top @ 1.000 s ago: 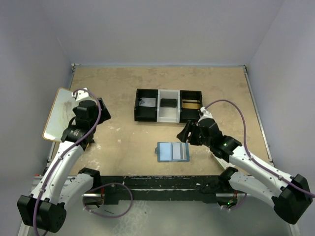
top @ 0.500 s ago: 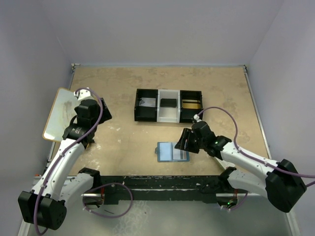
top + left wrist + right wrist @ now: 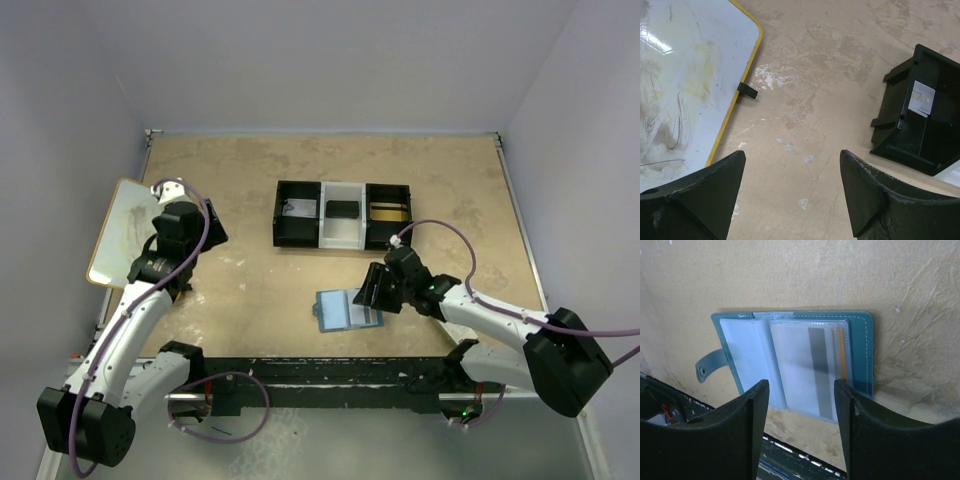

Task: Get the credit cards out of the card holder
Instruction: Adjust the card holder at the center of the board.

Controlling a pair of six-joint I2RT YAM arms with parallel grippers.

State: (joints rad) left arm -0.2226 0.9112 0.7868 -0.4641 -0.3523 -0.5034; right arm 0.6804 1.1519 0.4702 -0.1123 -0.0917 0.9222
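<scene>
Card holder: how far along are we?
Done: holder lies open. In hand: right gripper, open, poised over its card side. To do: both cards sit in the sleeves, none out. Left gripper open, idle near the whiteboard.

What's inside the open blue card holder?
In the card holder, clear sleeves show a pale card with a grey stripe and the edge of a yellow card behind it. The rest is covered.

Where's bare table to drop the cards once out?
Free: behind the tray; right of the tray; between left gripper and wallet. Crowded: near edge, where the right gripper hangs over the wallet.
</scene>
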